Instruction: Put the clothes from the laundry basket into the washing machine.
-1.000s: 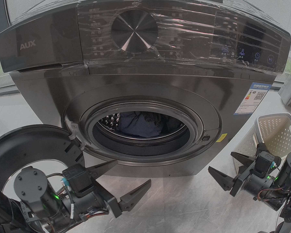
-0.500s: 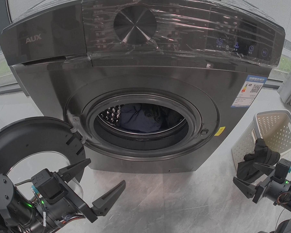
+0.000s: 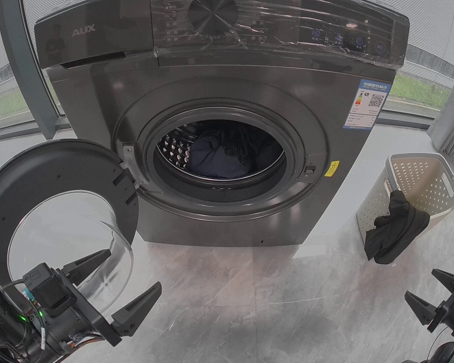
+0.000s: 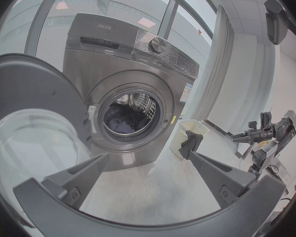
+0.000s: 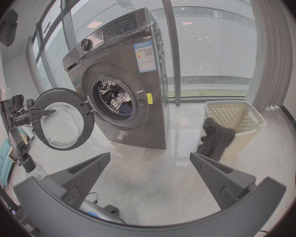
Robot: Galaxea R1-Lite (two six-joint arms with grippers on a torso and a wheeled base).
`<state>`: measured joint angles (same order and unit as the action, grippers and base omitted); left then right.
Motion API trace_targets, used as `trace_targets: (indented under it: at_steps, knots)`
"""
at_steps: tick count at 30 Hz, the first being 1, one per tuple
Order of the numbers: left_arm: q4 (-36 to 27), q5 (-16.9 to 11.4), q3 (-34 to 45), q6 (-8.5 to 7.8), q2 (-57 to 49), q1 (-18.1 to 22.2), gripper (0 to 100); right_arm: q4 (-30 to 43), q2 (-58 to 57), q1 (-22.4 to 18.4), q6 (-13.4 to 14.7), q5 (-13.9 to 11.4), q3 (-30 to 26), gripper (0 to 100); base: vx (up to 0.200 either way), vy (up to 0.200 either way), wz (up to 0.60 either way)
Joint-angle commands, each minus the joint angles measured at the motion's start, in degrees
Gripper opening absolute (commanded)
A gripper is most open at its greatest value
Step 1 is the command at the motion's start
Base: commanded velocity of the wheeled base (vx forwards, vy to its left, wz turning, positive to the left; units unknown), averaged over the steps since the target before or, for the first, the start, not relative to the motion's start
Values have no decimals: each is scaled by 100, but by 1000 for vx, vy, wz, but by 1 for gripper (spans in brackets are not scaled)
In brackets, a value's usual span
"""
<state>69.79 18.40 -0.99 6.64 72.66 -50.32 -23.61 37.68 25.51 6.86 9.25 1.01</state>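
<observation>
The grey front-loading washing machine (image 3: pixel 222 92) stands ahead with its round door (image 3: pixel 50 202) swung open to the left. Dark blue and black clothes (image 3: pixel 222 152) lie inside the drum. To the right stands a cream laundry basket (image 3: pixel 423 182) with a black garment (image 3: pixel 396 225) draped over its near rim. My left gripper (image 3: pixel 118 286) is open at the bottom left, in front of the door, holding nothing. Low at the right edge my right gripper (image 3: pixel 431 291) is open and holds nothing, on the near side of the basket. The basket (image 5: pixel 236 116) and garment (image 5: pixel 217 139) also lie beyond the right fingers.
Grey tiled floor (image 3: pixel 267 298) stretches between me and the machine. Large windows (image 3: pixel 5 76) run behind it, with a curtain (image 3: pixel 451 122) at the far right. The open door (image 4: pixel 26 92) stands close to my left arm.
The whole view has widened as the camera drew back from the machine. Both grippers sit nearer the sides of the view than before, still open. The black garment on the basket rim has come fully into view.
</observation>
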Motion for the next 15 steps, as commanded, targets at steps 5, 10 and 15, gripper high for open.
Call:
trace_targets:
  at_steps: [5,10,15]
  knots:
    - [-1767,24,99,4,-1992,708,100,1219,-2063,-943,-238,-29,-101,100,0,0,0]
    - [-3147,-20,99,12,-3223,1174,100,1869,-2828,-1312,-326,-178,-101,100,0,-120,0]
    - [-4061,-416,99,-111,-4330,1842,100,2150,-3223,-1514,-467,-240,-66,100,0,-200,0]
